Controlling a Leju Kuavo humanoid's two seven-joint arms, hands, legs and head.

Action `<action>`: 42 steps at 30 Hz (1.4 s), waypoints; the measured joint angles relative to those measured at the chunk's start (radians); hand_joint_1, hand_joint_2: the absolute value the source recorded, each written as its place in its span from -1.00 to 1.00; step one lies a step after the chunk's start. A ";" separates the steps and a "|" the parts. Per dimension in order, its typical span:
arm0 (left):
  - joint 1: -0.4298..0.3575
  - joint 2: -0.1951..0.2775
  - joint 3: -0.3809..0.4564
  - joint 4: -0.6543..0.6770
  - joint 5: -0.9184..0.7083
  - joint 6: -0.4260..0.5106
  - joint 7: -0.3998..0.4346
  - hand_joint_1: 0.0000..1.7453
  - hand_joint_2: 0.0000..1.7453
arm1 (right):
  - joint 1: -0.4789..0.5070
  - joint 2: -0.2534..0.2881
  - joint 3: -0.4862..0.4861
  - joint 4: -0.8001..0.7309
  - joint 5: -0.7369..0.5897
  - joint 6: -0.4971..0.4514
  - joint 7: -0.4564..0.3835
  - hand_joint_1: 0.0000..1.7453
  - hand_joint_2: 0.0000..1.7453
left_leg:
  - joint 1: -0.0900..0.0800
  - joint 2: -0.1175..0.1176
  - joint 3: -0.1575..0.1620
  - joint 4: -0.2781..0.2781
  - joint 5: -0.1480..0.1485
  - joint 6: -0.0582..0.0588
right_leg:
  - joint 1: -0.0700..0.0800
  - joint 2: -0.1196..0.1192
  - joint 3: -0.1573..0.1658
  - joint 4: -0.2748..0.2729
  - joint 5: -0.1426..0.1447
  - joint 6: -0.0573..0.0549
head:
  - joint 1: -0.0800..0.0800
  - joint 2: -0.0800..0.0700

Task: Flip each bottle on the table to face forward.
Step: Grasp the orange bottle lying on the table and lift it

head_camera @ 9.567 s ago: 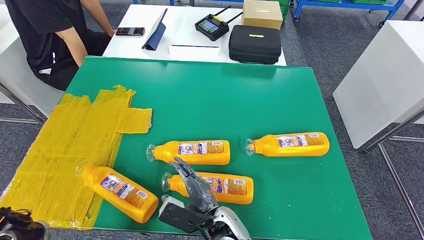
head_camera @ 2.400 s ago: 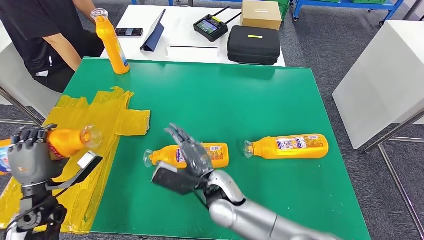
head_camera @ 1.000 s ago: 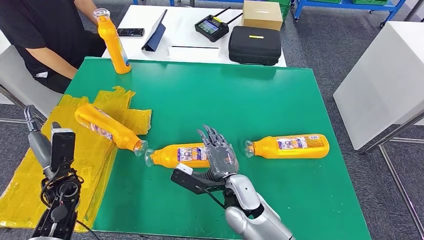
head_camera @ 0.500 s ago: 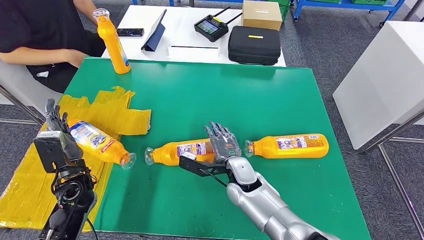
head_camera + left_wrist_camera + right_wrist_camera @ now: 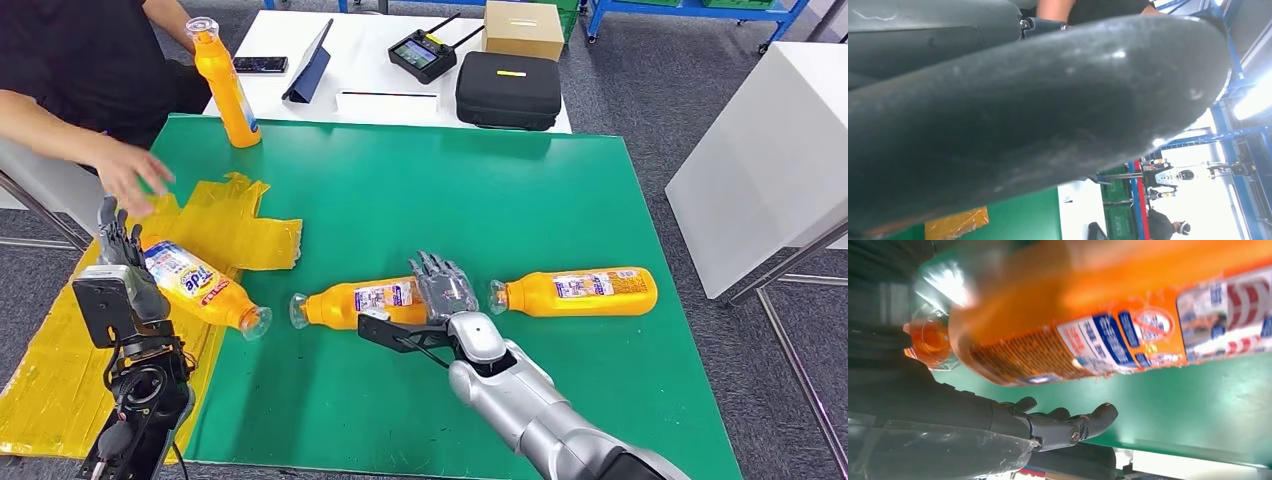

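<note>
- The orange plastic bottle with a clear cap lying in the middle of the green table top [image 5: 372, 302] is the one under the right hand [image 5: 445, 290]. It lies on its side, cap to the robot's left, with the fine-print back label up.
- The right hand's dark fingers [image 5: 1068, 427] are spread wide on the bottle's base end. In the right wrist view they sit just under the rounded body, empty and with nothing pinched.
- The left hand [image 5: 118, 243] is beside a second orange bottle showing its front logo label [image 5: 195, 285], lying cap-down-right on the yellow taped sheet [image 5: 70, 340]. Whether it holds that bottle I cannot tell: the left wrist view is blocked by a dark blurred surface.
- A third orange bottle, also back label up [image 5: 578, 290], lies just to the right of the middle one, cap toward it. A fourth orange bottle [image 5: 226, 82] stands upright at the far left corner.
- Handling, as I judge it: stiff smooth plastic, probably filled and fairly heavy, slippery and apt to roll. Take hold round the flat-sided body at the label, not the cap.
- Since half a second ago, a person's bare hand [image 5: 135, 175] has come in above the logo-label bottle.
</note>
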 joint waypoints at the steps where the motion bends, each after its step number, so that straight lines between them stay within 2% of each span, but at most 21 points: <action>1: 0.000 0.001 -0.003 0.000 0.005 0.000 -0.003 -1.00 -1.00 | -0.002 0.001 0.002 0.007 -0.006 0.019 -0.002 -1.00 1.00 | 0.000 0.000 0.000 0.000 0.000 0.000 | 0.000 0.000 0.000 0.000 0.000 0.000 | 0.000 0.000; 3: -0.002 0.003 -0.010 0.000 0.022 0.000 -0.011 -1.00 -1.00 | -0.010 0.003 0.009 0.025 -0.023 0.071 -0.014 -1.00 1.00 | 0.000 0.000 0.000 0.000 0.000 0.000 | 0.000 0.000 0.000 0.000 0.000 0.000 | 0.000 0.000; 7: -0.015 0.007 -0.030 0.005 0.052 0.003 -0.026 -1.00 -1.00 | -0.040 0.012 0.035 0.071 -0.048 0.155 -0.065 0.99 1.00 | 0.000 0.001 0.002 0.000 0.000 0.000 | 0.000 0.001 0.000 0.000 0.000 0.000 | 0.000 0.000; 12: -0.027 0.008 -0.044 0.015 0.075 0.025 -0.035 -1.00 -1.00 | -0.087 0.029 0.074 0.122 -0.068 0.262 -0.107 1.00 1.00 | 0.000 0.003 0.004 0.000 0.000 0.000 | 0.000 0.002 0.001 0.000 0.001 -0.002 | 0.000 0.000; 21: -0.017 0.022 -0.045 0.019 0.105 0.047 -0.044 -1.00 -1.00 | -0.158 0.034 0.098 0.167 -0.148 0.371 -0.142 1.00 1.00 | 0.000 0.002 0.005 0.000 0.001 0.000 | 0.000 0.002 0.002 0.000 0.003 -0.002 | 0.000 0.000; 23: -0.012 0.026 -0.044 0.019 0.118 0.035 -0.044 -1.00 0.00 | -0.160 0.033 0.097 0.171 -0.186 0.346 -0.143 1.00 1.00 | 0.000 0.002 0.005 0.000 0.001 0.000 | 0.000 0.002 0.002 0.000 0.003 -0.002 | 0.000 0.000; 25: -0.001 0.029 -0.041 0.014 0.144 0.002 -0.026 -1.00 1.00 | -0.154 0.033 0.090 0.172 -0.245 0.282 -0.151 1.00 1.00 | 0.000 0.002 0.004 0.000 0.001 0.000 | 0.000 0.002 0.002 0.000 0.003 -0.002 | 0.000 0.000; 27: 0.021 0.032 -0.035 -0.002 0.189 -0.057 0.014 -1.00 1.00 | -0.144 0.032 0.067 0.169 -0.339 0.191 -0.188 1.00 1.00 | 0.000 0.002 0.002 0.000 0.002 0.000 | 0.000 0.002 0.001 0.000 0.003 -0.002 | 0.000 0.000; 30: 0.069 0.037 -0.020 -0.043 0.251 -0.135 0.061 -1.00 1.00 | -0.122 0.029 0.002 0.124 -0.530 0.075 -0.291 1.00 1.00 | 0.000 0.002 0.001 0.000 0.002 0.000 | 0.000 0.002 -0.001 0.000 0.003 -0.002 | 0.000 0.000; 32: 0.105 0.040 -0.006 -0.075 0.271 -0.156 0.071 -1.00 1.00 | -0.081 0.020 -0.043 0.041 -0.657 0.032 -0.338 1.00 1.00 | 0.000 0.002 0.001 0.000 0.001 0.000 | 0.000 0.002 -0.001 0.000 0.002 -0.002 | 0.000 0.000; 35: 0.153 0.044 0.013 -0.118 0.289 -0.181 0.082 -1.00 1.00 | 0.018 -0.005 -0.083 -0.135 -0.810 -0.031 -0.360 1.00 1.00 | 0.000 0.001 -0.001 0.000 0.001 0.000 | 0.000 0.001 -0.002 0.000 0.002 -0.002 | 0.000 0.000; 39: 0.182 0.046 0.016 -0.148 0.326 -0.244 0.112 -1.00 1.00 | 0.139 -0.031 -0.105 -0.335 -0.918 -0.119 -0.400 1.00 1.00 | 0.000 0.001 -0.005 0.000 0.001 0.000 | 0.000 0.000 -0.007 0.000 0.002 -0.002 | 0.000 0.000; 42: 0.184 0.046 0.007 -0.155 0.371 -0.318 0.142 -1.00 1.00 | 0.187 -0.039 -0.110 -0.413 -0.938 -0.137 -0.419 1.00 1.00 | 0.000 0.001 -0.006 0.000 0.001 0.000 | 0.000 0.001 -0.008 0.000 0.002 -0.002 | 0.000 0.000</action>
